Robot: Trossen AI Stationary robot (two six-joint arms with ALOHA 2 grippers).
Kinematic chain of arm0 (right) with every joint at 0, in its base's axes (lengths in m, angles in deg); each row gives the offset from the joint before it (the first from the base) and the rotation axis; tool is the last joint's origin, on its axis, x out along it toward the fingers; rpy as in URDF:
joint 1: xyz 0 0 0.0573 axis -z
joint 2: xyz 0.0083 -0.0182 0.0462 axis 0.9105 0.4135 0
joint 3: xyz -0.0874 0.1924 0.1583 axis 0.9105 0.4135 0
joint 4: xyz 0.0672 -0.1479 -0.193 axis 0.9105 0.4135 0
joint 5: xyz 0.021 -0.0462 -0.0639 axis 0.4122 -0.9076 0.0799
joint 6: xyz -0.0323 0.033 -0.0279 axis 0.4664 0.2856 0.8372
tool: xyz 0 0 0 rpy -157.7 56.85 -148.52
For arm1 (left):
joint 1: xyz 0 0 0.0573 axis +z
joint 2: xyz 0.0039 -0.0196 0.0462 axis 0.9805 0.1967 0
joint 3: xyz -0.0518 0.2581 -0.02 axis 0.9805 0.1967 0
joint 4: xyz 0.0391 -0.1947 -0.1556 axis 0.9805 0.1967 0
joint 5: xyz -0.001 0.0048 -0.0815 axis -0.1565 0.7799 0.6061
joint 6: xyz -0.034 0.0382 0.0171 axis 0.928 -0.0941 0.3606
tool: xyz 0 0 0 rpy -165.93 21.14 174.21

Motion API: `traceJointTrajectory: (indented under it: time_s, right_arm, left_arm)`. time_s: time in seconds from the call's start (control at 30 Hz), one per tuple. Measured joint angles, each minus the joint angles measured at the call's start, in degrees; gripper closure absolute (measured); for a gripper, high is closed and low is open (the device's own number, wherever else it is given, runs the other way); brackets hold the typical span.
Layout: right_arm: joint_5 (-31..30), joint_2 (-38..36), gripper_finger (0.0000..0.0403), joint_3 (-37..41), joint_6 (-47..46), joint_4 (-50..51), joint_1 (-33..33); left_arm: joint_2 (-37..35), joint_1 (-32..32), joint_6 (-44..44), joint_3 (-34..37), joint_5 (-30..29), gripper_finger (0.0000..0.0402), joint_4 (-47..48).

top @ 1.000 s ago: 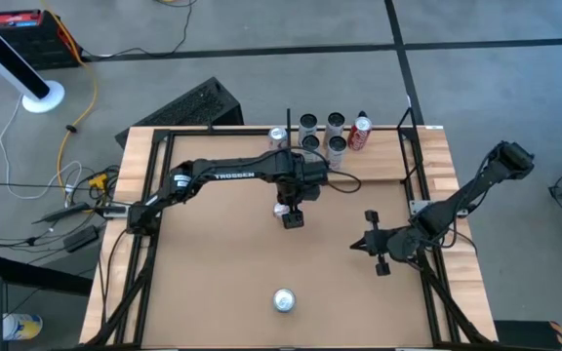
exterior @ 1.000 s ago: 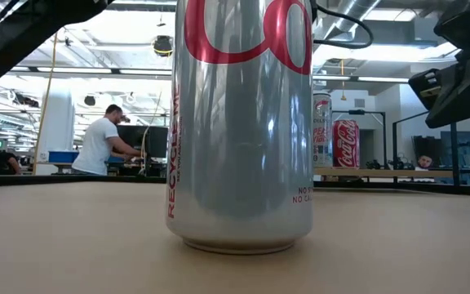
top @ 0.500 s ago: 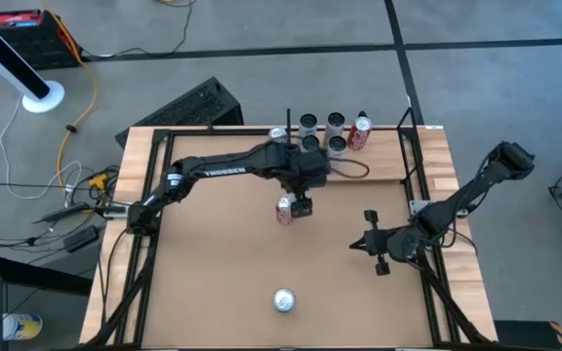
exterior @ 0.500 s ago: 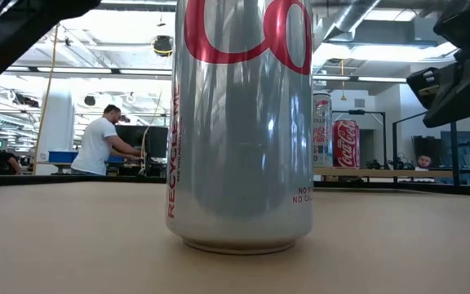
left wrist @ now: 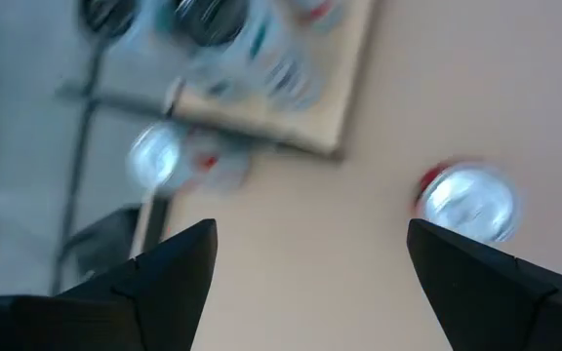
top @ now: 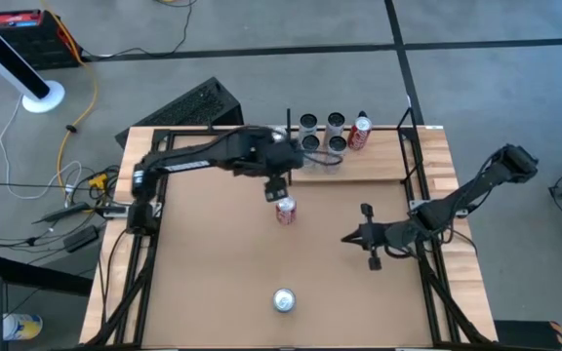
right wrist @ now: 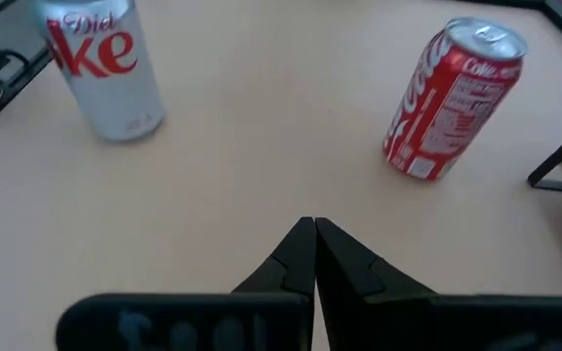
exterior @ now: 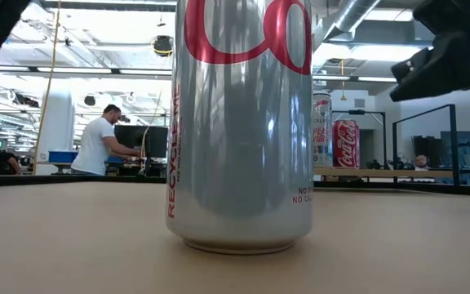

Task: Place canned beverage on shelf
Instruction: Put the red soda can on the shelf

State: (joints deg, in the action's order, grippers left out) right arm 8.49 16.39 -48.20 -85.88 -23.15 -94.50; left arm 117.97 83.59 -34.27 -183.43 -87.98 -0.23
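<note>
A red canned beverage (top: 285, 210) stands upright on its base on the tan tabletop, about mid-table; from above (left wrist: 466, 201) its silver top and red side show. My left gripper (top: 276, 188) hovers open above it, a little to its far-left (left wrist: 308, 234), with nothing between its fingers. The shelf (top: 374, 164), a pale wood plank with black posts, lies at the far edge and carries several cans. My right gripper (top: 345, 238) stays shut (right wrist: 312, 226) over the table's right part, pointing toward the red can (right wrist: 454, 97).
A silver Diet Coke can (top: 283, 300) stands near the table's front edge (right wrist: 100, 63) and fills the low view (exterior: 239, 122). Another can (left wrist: 159, 156) stands beside the shelf's left end. Black frame rails run along both table sides.
My left gripper has risen away from the red can and drawn back toward the table's far-left, tipping less steeply downward. The can stands where it was. My right gripper has swung a little toward the table's left.
</note>
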Motion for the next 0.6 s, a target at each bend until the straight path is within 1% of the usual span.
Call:
traceJointTrajectory:
  time_s: [0.07, 0.13, 0.2, 0.27, 0.33, 0.43, 0.53, 0.6]
  right_arm:
    - [-0.05, 0.18, 0.0368, 0.00, 0.83, -0.99, 0.38]
    - [-0.09, 0.82, 0.0368, 0.00, 1.27, -2.46, 0.70]
    - [-0.11, 1.68, 0.0368, 0.00, 2.39, -4.33, 1.34]
    - [-0.15, 3.00, 0.0367, 0.00, 5.86, -8.10, 2.17]
    - [-0.17, 4.67, 0.0367, 0.00, 10.00, -12.74, 3.22]
    - [-0.17, 7.89, 0.0367, 0.00, 15.43, -22.64, 5.14]
    - [-0.12, 10.95, 0.0367, -0.17, 19.04, -32.01, 7.84]
    - [1.13, 12.04, 0.0365, -1.58, 18.74, -33.13, 10.74]
  left_arm:
    - [-3.91, -0.84, 1.26, 5.16, -3.56, 0.0081, -0.64]
    - [-9.16, -1.60, 2.56, 12.20, -6.06, 0.0081, -3.01]
    - [-15.65, -2.20, 3.04, 21.22, -7.41, 0.0081, -8.56]
    - [-22.91, -2.57, 2.90, 32.38, -7.88, 0.0081, -16.98]
    - [-30.46, -2.63, 1.72, 44.71, -7.07, 0.0081, -28.27]
    - [-42.03, -2.34, -0.48, 64.70, -5.20, 0.0081, -47.74]
    - [-50.43, -1.62, -3.08, 84.43, -2.18, 0.0081, -73.22]
    - [-53.57, -0.89, -5.77, 95.81, 0.99, 0.0081, -92.31]
